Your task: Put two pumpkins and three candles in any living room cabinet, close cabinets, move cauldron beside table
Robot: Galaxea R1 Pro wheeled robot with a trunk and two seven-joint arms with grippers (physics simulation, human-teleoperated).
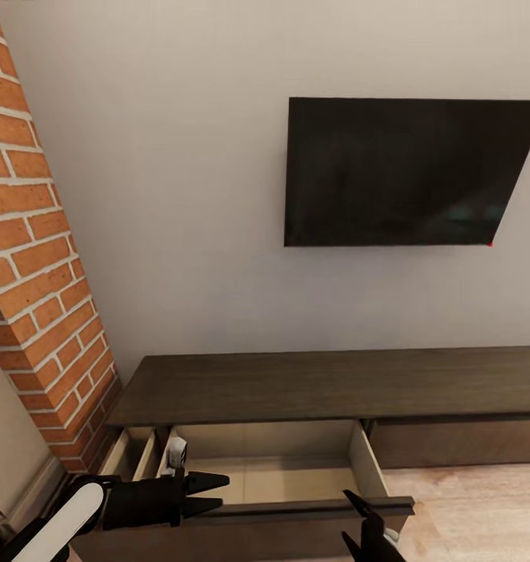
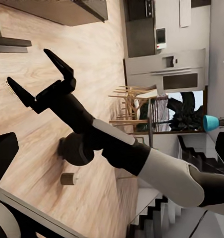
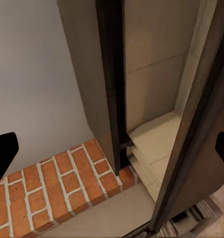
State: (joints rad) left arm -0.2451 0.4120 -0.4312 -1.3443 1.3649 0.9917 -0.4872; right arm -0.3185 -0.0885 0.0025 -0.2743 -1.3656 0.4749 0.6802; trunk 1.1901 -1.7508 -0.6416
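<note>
Head view, left to right. A red brick column point(image 1: 38, 257) rises beside the left end of the long, low dark brown wooden cabinet point(image 1: 327, 384), which stands against a pale grey wall. A flat black television point(image 1: 405, 172) is mounted on that wall above the cabinet's right half. At the cabinet's left end a wide drawer point(image 1: 288, 460) with a pale beige interior is pulled out; its visible floor is bare. A narrower beige compartment point(image 1: 132, 454) lies just left of it, and a small pale object between the two is too unclear to identify.

The left gripper point(image 1: 210, 494) hovers over the wide drawer's front left corner, its black fingers spread and holding nothing. The right gripper point(image 1: 358, 519) sits at the drawer's front right corner, jaws likewise wide apart and empty, as the left wrist view point(image 2: 40, 74) confirms.

Left wrist view: a short brown candle point(image 2: 68, 179) with a pale top stands on the light wood floor point(image 2: 37, 144), well apart from the cabinet.
</note>
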